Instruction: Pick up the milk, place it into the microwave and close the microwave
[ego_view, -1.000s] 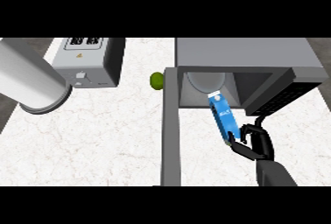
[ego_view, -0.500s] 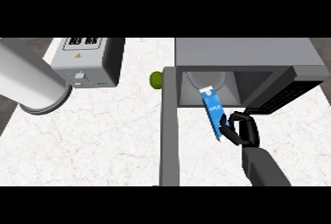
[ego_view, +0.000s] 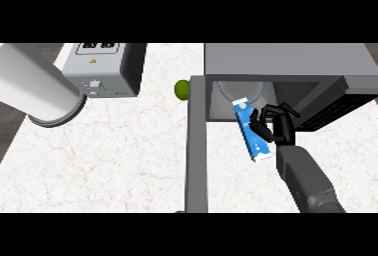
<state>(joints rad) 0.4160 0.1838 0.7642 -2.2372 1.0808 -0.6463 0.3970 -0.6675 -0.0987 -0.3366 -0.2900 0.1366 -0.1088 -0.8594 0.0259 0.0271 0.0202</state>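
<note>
My right hand (ego_view: 272, 126) has let go of the milk (ego_view: 249, 131), at the microwave (ego_view: 295, 70) mouth; door (ego_view: 196, 150) open.

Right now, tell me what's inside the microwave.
Inside the open microwave a pale round plate shows. The blue milk carton, no longer held in the right hand, has its top at the opening. The rest of the cavity is hidden.
</note>
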